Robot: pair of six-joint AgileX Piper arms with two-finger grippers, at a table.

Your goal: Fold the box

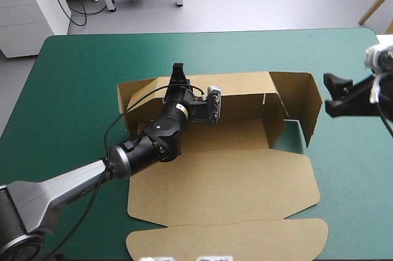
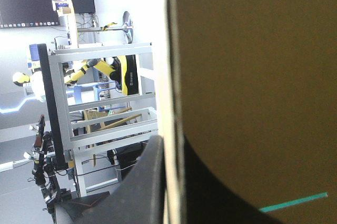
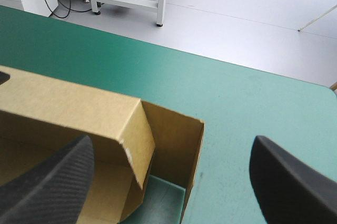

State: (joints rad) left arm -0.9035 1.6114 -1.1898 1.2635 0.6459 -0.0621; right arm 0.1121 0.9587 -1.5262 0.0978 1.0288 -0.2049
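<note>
Fig. Folding the box, far wall in hand. The box (image 1: 227, 181) lies in the middle of the table (image 1: 80, 70), with its far wall (image 1: 239, 86) raised, its right end flap (image 1: 310, 104) standing and its broad lid panel (image 1: 221, 212) flat on the near side.

The left claw (image 1: 178, 70) is clamped on the top edge of the far wall, toward the wall's left end. In the left wrist view the board's edge (image 2: 171, 76) runs straight between the two black fingers (image 2: 147, 182), which are all but closed on it. The right claw (image 1: 336, 92) hangs with its fingers spread wide, just beyond the right end flap and not touching it. From its own camera the box's far right corner (image 3: 174, 129) sits ahead, between the fingers (image 3: 58, 176).

To do the step well, the left claw should probably keep its grip close to the top edge and hold the wall square to the base. The right claw would best take the end flap near its free edge and swing it inward along the crease, slowly, so the sheet does not skid on the cover.

The left arm (image 1: 153, 141) hides part of the wall. Brown board fills the right half of the left wrist view, so the base is not seen there. Whether any tab is tucked cannot be told. The right claw's wrist is cut off at the picture's right edge.
</note>
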